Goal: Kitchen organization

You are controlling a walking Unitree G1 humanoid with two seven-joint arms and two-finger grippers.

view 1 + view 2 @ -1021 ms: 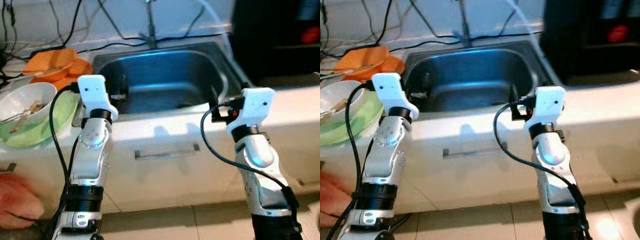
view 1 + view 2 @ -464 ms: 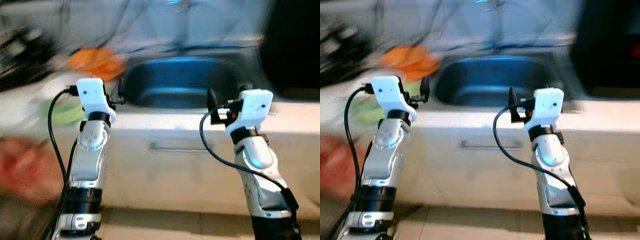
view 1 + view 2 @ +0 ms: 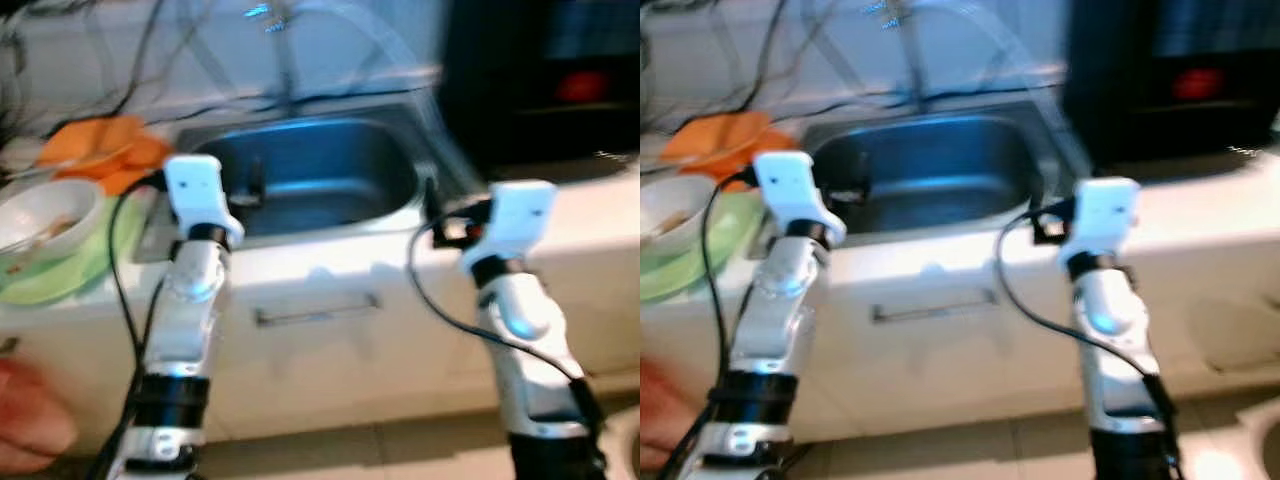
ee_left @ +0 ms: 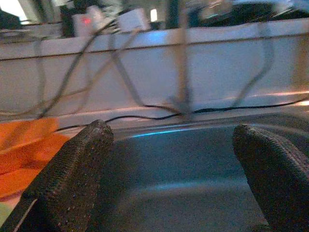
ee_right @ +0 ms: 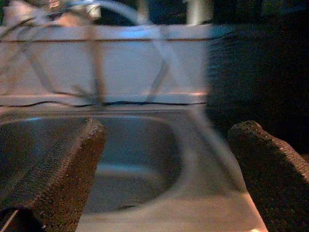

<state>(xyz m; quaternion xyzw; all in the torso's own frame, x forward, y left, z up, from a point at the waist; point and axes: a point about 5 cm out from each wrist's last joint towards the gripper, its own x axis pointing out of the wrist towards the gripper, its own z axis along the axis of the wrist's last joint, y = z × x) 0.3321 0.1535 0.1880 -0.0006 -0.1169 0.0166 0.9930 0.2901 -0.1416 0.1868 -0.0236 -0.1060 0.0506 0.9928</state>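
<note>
Both jaws spread, empty, at sink [image 3: 310, 180] front edge. Risk: left gripper [image 3: 250, 185] swinging wide could knock bowl [image 3: 45, 215] off the surface.

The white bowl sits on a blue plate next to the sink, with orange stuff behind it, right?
Not quite. The white bowl sits on a green plate, not a blue one, as the left eye view shows. It is beside the sink, with the orange stuff behind it.

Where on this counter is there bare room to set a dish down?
The white counter right of the sink, before the black appliance, looks bare. Left of the sink is crowded: white bowl, green plate, orange cloth.
</note>
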